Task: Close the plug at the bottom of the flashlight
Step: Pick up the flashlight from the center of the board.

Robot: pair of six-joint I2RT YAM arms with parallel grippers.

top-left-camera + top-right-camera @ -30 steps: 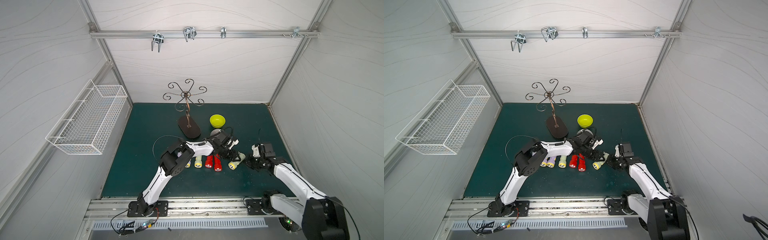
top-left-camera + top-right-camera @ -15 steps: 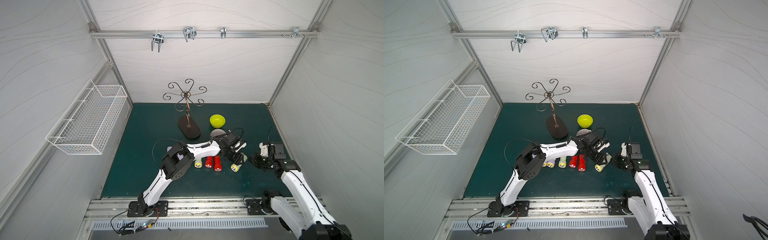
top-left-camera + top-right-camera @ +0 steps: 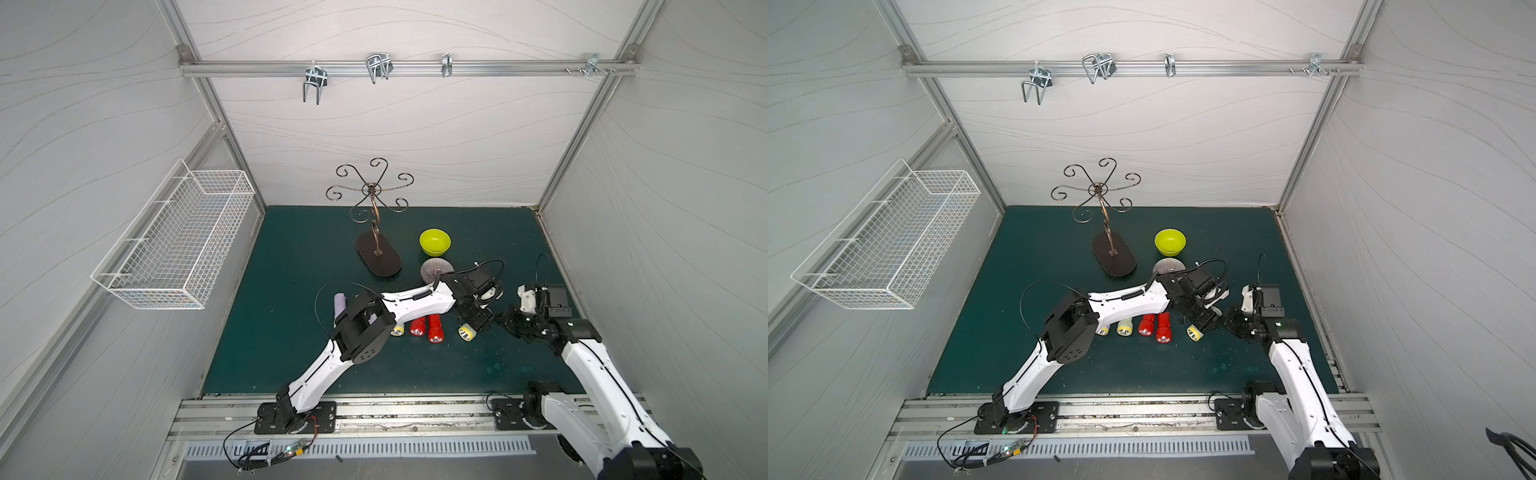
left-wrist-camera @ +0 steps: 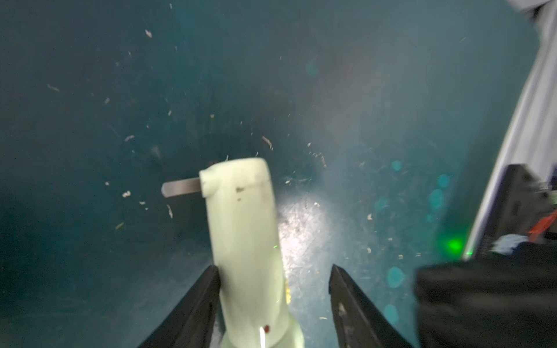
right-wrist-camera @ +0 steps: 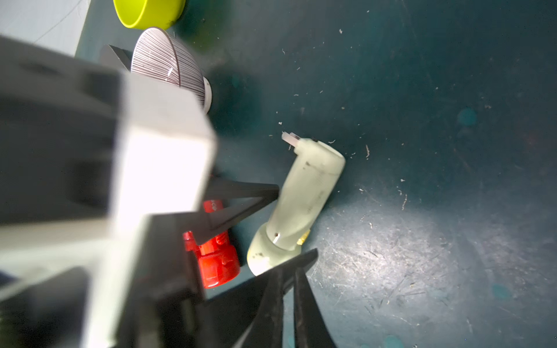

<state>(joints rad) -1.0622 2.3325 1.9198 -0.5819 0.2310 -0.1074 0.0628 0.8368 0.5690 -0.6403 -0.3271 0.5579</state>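
Note:
A pale cream flashlight lies on the green mat; both top views show its yellow-rimmed head. At its bottom end the metal plug sticks out sideways. My left gripper is open astride the body. One finger touches it and the other stands clear. My right gripper sits just right of the flashlight's head. Its fingers are nearly together with nothing between them.
Two red flashlights and other pale ones lie in a row to the left, under my left arm, beside a purple one. Behind are a striped bowl, a yellow-green bowl and a scrolled metal stand. A wire basket hangs on the left wall.
My left gripper's jaws have widened around the flashlight, leaving a gap on one side. The right arm has shifted its wrist to the right and its fingers have parted a crack.

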